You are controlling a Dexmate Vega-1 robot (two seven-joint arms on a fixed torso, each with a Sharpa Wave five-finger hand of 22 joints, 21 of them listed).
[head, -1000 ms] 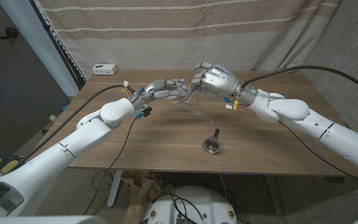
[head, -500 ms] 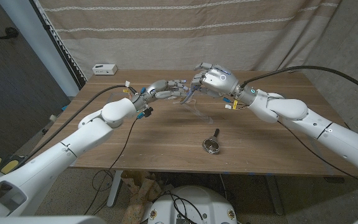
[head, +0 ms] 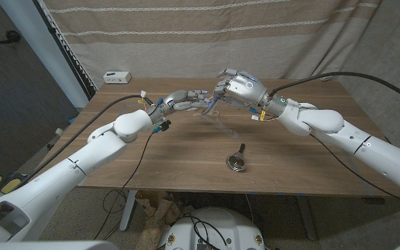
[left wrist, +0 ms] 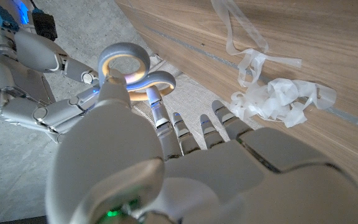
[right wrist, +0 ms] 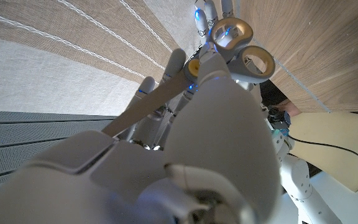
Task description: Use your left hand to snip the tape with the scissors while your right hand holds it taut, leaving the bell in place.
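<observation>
Fingers [left wrist: 166, 127] of the left hand [head: 186, 99] reaching out toward the scissors [left wrist: 132, 71], whose two pale ring handles show just past the fingertips in the left wrist view; cannot tell whether gripped by this hand. Fingers of the right hand [head: 238, 89] curled in around the scissors too, ring handles [right wrist: 241, 46] right at their tips in the right wrist view; cannot tell whether truly held. Both hands raised above the surface [head: 186, 156], nearly touching each other over its far middle.

Clear tape [left wrist: 272, 96] lying crumpled in a loose tangle on the wood, directly below the meeting hands, with thin strips trailing off it; faintly visible in the head view [head: 221, 125]. Cannot tell whether any strip reaches up to the fingers.

One pair of scissors, one tangle of tape, one bell [head: 237, 161]. Bell resting on the surface nearer the robot than the tape, well apart from both hands.

Wooden surface, brown grain. Small white box [head: 117, 76] at its far left corner. Beige striped curtain [head: 207, 35] behind.
</observation>
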